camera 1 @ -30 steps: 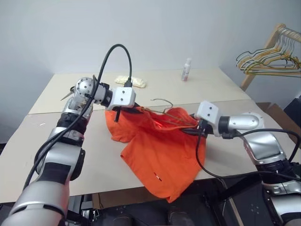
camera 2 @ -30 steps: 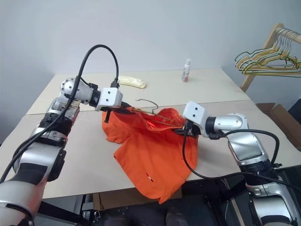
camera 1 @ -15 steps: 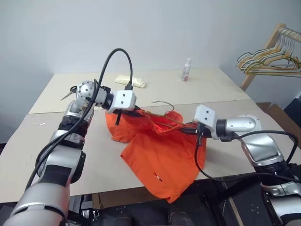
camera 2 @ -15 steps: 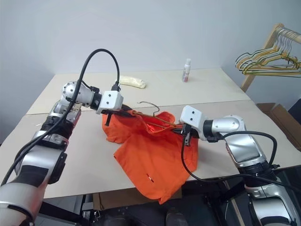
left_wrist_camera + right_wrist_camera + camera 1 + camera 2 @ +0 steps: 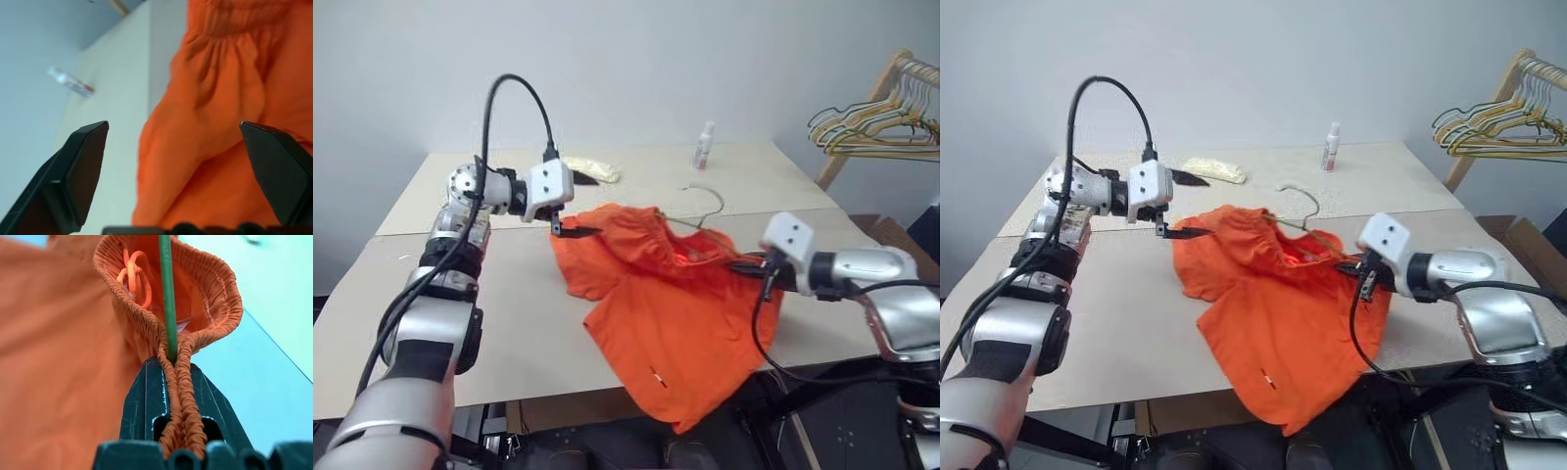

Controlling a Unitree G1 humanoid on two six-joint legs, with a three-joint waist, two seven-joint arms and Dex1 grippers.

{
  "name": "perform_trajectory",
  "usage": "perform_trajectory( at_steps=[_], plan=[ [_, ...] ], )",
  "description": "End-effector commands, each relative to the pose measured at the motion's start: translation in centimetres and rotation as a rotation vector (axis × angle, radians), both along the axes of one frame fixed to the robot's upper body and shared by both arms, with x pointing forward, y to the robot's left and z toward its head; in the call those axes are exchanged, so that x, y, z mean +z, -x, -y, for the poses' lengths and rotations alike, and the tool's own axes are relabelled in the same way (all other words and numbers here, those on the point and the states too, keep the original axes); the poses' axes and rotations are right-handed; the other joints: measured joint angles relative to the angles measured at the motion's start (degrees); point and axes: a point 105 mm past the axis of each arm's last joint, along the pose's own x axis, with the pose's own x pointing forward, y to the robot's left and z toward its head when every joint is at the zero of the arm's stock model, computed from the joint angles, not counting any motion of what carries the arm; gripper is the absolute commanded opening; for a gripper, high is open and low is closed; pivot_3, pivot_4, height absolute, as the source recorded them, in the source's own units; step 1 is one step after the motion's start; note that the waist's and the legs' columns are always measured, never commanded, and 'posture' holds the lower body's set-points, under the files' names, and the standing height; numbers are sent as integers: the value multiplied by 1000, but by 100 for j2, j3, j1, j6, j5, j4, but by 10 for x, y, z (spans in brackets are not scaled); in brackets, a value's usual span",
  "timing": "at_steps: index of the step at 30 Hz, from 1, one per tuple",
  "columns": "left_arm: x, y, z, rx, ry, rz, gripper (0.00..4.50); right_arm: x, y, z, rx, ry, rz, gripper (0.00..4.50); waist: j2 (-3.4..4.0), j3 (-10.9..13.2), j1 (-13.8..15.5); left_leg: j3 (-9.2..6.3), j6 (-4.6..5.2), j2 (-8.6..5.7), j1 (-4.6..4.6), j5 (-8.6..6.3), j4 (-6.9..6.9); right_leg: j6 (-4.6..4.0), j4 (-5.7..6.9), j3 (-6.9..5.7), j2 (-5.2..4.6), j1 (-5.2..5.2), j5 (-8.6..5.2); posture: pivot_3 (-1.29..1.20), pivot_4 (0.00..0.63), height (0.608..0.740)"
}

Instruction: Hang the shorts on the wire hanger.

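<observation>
Left gripper (image 5: 1178, 205) now released, fingers (image 5: 80, 169) wide, just off the shorts (image 5: 1278, 313) on the bench (image 5: 1126, 323). Right gripper (image 5: 1359, 266) clenched on waistband and hanger (image 5: 1302, 208), shifted right.

a plain indoor test room or lab, not a lived-in home: bare pale walls (image 5: 636, 59), two plain light tables (image 5: 509, 323) pushed together, a wooden rack (image 5: 891, 69) of spare hangers (image 5: 871, 122) at the right, a cardboard box (image 5: 901, 240) on the floor.
</observation>
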Motion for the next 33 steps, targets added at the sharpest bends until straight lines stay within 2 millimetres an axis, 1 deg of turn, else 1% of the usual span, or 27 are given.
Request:
perform_trajectory(
  at_steps=[1, 3, 6, 7, 9, 11, 12, 14, 15, 16, 19, 21, 24, 26, 30, 33],
  plan=[
    [32, -6, 4, 37, 195, 33, 4500, 27, 4, 18, -127, -37, 64, 92, 0, 0, -10, -1, 0, 0, 1, 0, 0, 0, 0, 0, 0, 0, 0, -108, 0, 740],
    [32, 0, 10, -9, 263, -4, 4500, 30, 2, 34, -281, -81, 35, 92, 0, 0, -28, 1, 0, 0, 0, 0, 0, 0, 1, 0, 0, 0, 0, -123, 0, 740],
    [34, 13, 18, -97, 353, -58, 4500, 34, 2, 52, -451, -121, 13, 92, 0, 0, -88, 2, 0, 1, -1, 0, 0, 0, 1, 1, -1, 0, 0, -141, 0, 740],
    [36, 19, 20, -133, 394, -73, 4500, 35, 4, 59, -510, -112, 17, 92, 0, 0, -116, 1, 0, 1, -2, 0, 0, 0, 1, 1, -1, -1, 0, -148, 0, 740],
    [39, 38, 26, -221, 485, -117, 4500, 41, 8, 78, -673, -166, 11, 92, 1, 0, -164, -1, 0, 3, -4, 0, -1, 0, 2, 2, -1, -5, 0, -156, 0, 740],
    [39, 51, 29, -264, 529, -149, 4500, 46, 13, 88, -778, -203, 11, 92, 1, -1, -234, -4, 0, 5, -5, -1, -1, 0, 4, 6, -1, -7, 0, -164, 0, 740],
    [39, 55, 30, -271, 540, -159, 4500, 48, 15, 91, -811, -204, 15, 92, 2, -1, -277, -5, 0, 5, -5, -1, -1, 0, 5, 9, -2, -7, 0, -168, 0, 740],
    [37, 64, 35, -274, 577, -192, 4500, 53, 16, 106, -972, -245, 36, 92, 3, -2, -364, -14, 0, 4, -1, -1, 0, 1, 7, 12, -3, -5, 1, -182, 0, 740],
    [35, 67, 39, -265, 591, -201, 4500, 53, 16, 117, -1097, -234, 54, 92, 6, -3, -399, -24, 0, 5, -1, -1, 0, 1, 8, 15, -2, 1, 1, -193, 0, 740],
    [33, 70, 42, -257, 600, -208, 4500, 54, 16, 123, -1182, -222, 69, 92, 12, -7, -458, -34, 0, 4, 1, -1, 0, 3, 7, 15, -3, 4, 1, -195, 0, 740],
    [32, 79, 49, -262, 622, -210, 4500, 54, 17, 136, -1383, -212, 125, 92, 16, -10, -563, -40, -1, 2, 2, 0, 0, 5, 9, 20, -4, 10, 1, -200, 0, 740],
    [33, 83, 51, -267, 638, -214, 4500, 54, 18, 140, -1465, -203, 146, 92, 21, -13, -644, -44, -1, 2, 1, 0, -1, 4, 11, 20, -3, 5, 2, -200, 0, 740],
    [37, 90, 59, -288, 683, -228, 4500, 53, 17, 147, -1598, -243, 181, 92, 27, -16, -732, -48, -2, -1, 0, 0, -1, 4, 9, 23, -4, 4, 3, -189, 0, 740],
    [41, 92, 63, -291, 733, -235, 4500, 53, 16, 150, -1653, -298, 192, 92, 30, -18, -776, -51, -1, -3, 0, 0, -1, 7, 5, 24, -6, 5, 4, -183, 0, 740],
    [48, 95, 74, -290, 826, -269, 4500, 53, 13, 160, -1738, -268, 220, 92, 36, -21, -794, -56, -1, -6, 1, 0, -1, 11, 2, 23, -8, 6, 5, -173, 0, 740],
    [50, 99, 84, -304, 882, -306, 4500, 61, 12, 172, -1821, -279, 269, 92, 56, -28, -799, -57, -1, -7, 0, 0, -3, 11, 0, 24, -9, 8, 5, -164, 0, 740]
  ],
)
